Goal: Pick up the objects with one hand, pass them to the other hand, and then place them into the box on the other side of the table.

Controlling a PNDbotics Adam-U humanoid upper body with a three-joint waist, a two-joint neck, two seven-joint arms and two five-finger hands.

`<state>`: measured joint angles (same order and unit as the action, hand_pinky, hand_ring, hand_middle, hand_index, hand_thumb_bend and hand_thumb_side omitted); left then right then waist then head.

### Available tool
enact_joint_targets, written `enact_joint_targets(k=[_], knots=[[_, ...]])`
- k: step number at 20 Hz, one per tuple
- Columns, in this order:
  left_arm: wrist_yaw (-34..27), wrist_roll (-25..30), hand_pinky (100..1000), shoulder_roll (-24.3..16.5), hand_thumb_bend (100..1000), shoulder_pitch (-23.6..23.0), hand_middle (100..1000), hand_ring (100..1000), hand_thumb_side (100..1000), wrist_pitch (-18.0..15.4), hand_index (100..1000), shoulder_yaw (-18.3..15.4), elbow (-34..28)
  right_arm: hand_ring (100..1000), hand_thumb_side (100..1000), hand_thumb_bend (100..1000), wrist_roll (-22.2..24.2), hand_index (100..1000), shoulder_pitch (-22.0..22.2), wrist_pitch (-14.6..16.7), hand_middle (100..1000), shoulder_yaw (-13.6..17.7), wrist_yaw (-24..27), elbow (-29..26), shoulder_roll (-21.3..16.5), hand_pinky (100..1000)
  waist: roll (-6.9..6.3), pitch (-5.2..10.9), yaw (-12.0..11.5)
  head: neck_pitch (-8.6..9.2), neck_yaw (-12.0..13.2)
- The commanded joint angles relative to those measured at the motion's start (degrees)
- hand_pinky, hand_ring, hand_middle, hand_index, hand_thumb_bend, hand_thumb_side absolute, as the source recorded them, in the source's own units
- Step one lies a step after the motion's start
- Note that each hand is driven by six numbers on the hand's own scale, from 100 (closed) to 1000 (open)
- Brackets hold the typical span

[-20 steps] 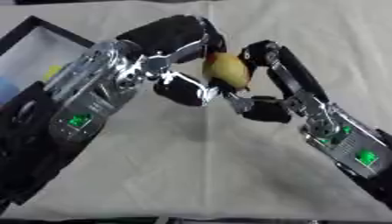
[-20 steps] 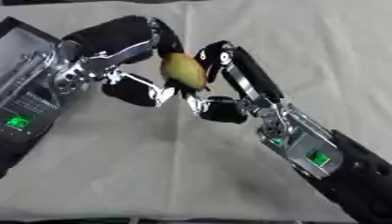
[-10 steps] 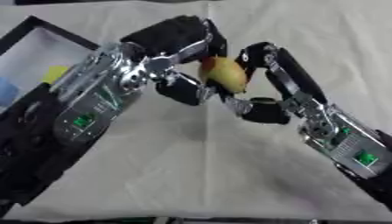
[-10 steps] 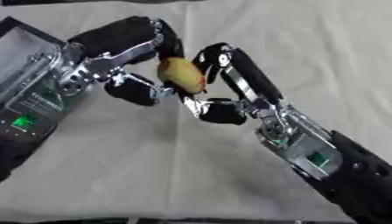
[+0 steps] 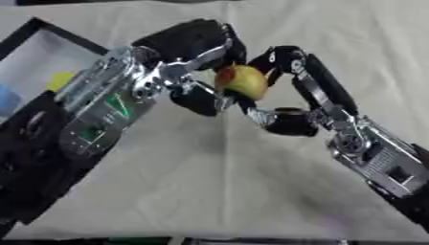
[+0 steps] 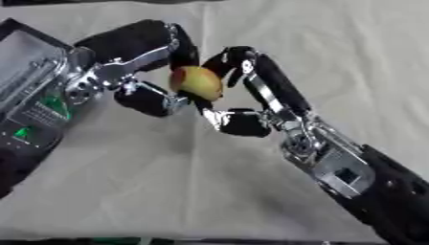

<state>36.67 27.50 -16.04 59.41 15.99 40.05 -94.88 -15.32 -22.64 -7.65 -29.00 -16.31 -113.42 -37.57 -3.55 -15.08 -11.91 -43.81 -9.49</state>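
Fruit (image 5: pixel 243 81), yellow-green w/ a red blush, sat up off the table betw. our two hands, mid handover. Our left hand (image 5: pixel 194 72) came in from the left side, its dark fingers (image 5: pixel 188 38) arched over the top of the fruit and its thumb (image 5: pixel 197 98) curled underneath, so we saw it grasping the fruit from the left. Our right hand (image 6: pixel 251 95) reached up from the lower right; its fingers (image 6: pixel 231 57) bent round the fruit's right and upper side, thumb (image 6: pixel 243 123) tucked below, also closed on the fruit. Both hands touched it at once, fingertips nearly meeting over the top.

Cloth (image 5: pixel 218 191), pale and creased, covered the table beneath the hands. Box (image 5: pixel 38 55) w/ a black rim lay to the left of our left hand, partly hidden behind the left forearm; inside it we made out sth yellow (image 5: pixel 60 80) and sth blue (image 5: pixel 6 101) at the view's edge, shapes unclear.
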Motion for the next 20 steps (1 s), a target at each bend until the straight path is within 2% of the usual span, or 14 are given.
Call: enact_joint_targets(k=[1, 7, 8, 9, 14, 20], knots=[[0.72, 0.77, 673, -0.84, 100, 0.98, 398, 526, 100, 0.96, 441, -1.11, -1.22, 664, 100, 647, 0.00, 734, -0.33, -1.65, 620, 0.46, -1.09, -1.17, -0.75, 535, -0.55, 1.80, -0.06, -0.31, 0.51], [1.71, 2.11, 668, -1.19, 119, 0.83, 396, 525, 100, 1.45, 438, -1.41, -1.77, 698, 121, 608, 0.20, 766, -0.05, -3.32, 668, 0.50, -2.30, -1.17, -0.83, 547, -0.55, 1.85, -0.07, -0.31, 1.06], [1.93, 2.22, 667, -1.41, 101, 0.77, 397, 526, 100, 1.48, 438, -1.51, -1.83, 703, 124, 608, 0.18, 770, 0.06, -3.41, 675, 0.51, -2.37, -1.17, -0.88, 550, -0.56, 1.86, -0.07, -0.31, 1.15], [2.20, 2.31, 667, -1.69, 129, 0.69, 397, 526, 100, 1.51, 438, -1.63, -1.90, 704, 125, 609, 0.23, 771, 0.18, -3.51, 677, 0.52, -2.47, -1.17, -0.94, 552, -0.58, 1.87, -0.06, -0.31, 1.24], [3.33, 2.60, 665, -3.73, 157, 0.16, 401, 530, 100, 1.23, 438, -2.22, -1.93, 713, 117, 608, 0.32, 776, 0.73, -4.04, 690, 0.79, -2.81, -1.17, -1.32, 556, -0.63, 1.95, -0.14, -0.31, 1.91], [3.55, 1.25, 670, -5.89, 136, -2.61, 402, 531, 100, 1.84, 440, -4.12, -0.24, 728, 112, 622, 3.00, 787, 1.56, -4.99, 710, 0.13, -5.21, -1.17, -1.66, 571, -0.48, 1.93, -0.22, -0.31, 2.22]])
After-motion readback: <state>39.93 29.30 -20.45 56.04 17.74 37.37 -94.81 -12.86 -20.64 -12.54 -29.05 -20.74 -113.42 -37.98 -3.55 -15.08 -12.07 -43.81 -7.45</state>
